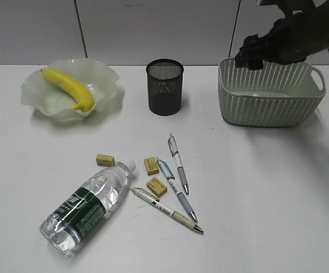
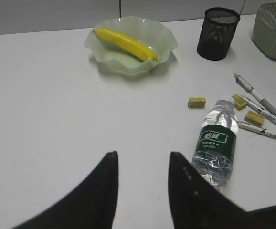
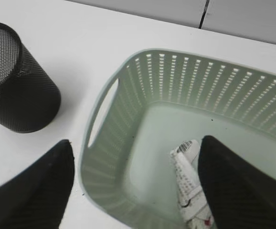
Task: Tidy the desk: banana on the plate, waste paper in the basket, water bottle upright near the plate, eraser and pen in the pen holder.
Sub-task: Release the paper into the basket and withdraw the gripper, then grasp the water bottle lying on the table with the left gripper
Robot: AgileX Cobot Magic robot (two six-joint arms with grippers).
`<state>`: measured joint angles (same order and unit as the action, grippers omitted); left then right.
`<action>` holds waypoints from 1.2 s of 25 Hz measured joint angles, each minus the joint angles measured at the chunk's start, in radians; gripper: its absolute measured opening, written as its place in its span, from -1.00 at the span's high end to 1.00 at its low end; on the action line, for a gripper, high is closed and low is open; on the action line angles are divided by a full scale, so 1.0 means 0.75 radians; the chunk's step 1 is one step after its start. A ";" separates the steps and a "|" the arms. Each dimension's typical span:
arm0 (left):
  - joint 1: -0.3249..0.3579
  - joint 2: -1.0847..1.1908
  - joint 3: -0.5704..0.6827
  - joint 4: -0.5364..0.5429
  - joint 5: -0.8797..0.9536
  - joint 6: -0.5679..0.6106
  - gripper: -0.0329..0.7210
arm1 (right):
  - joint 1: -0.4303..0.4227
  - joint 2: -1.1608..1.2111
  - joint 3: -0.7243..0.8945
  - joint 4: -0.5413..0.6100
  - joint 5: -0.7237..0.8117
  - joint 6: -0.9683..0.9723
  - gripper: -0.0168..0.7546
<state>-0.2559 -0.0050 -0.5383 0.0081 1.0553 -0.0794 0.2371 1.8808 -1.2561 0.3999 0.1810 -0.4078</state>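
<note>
The banana [image 1: 69,87] lies in the wavy green plate [image 1: 111,76] at the back left. The water bottle [image 1: 89,206] lies on its side on the desk [image 1: 278,199]. Three erasers [image 1: 151,165] and three pens [image 1: 177,162] lie beside it. The black mesh pen holder [image 1: 164,87] stands upright. The waste paper [image 3: 187,183] lies inside the green basket [image 1: 271,108]. My right gripper [image 3: 135,140] is open and empty, above the basket's left end [image 1: 249,54]. My left gripper [image 2: 143,155] is open and empty above bare desk, left of the bottle [image 2: 217,143].
A grey wall [image 1: 153,28] runs behind the desk's back edge. The pen holder [image 3: 14,81] stands just left of the basket's handle [image 3: 100,114]. The plate with the banana [image 2: 128,44] is far ahead of my left gripper.
</note>
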 joint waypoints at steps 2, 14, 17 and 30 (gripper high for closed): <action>0.000 0.000 0.000 0.003 0.000 0.000 0.21 | 0.000 -0.049 0.000 -0.009 0.069 0.002 -0.65; 0.000 0.000 0.000 0.003 0.000 0.000 0.21 | 0.000 -0.705 0.180 -0.239 0.797 0.212 -0.50; 0.000 0.000 0.000 0.003 0.000 0.000 0.21 | -0.001 -0.973 0.346 -0.290 0.826 0.257 -0.50; 0.000 0.000 0.000 -0.003 -0.001 0.000 0.21 | -0.001 -2.106 0.915 -0.340 1.079 0.416 -0.50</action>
<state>-0.2559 -0.0050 -0.5383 0.0062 1.0544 -0.0794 0.2366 0.3014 -0.5698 0.1450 0.9904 -0.0955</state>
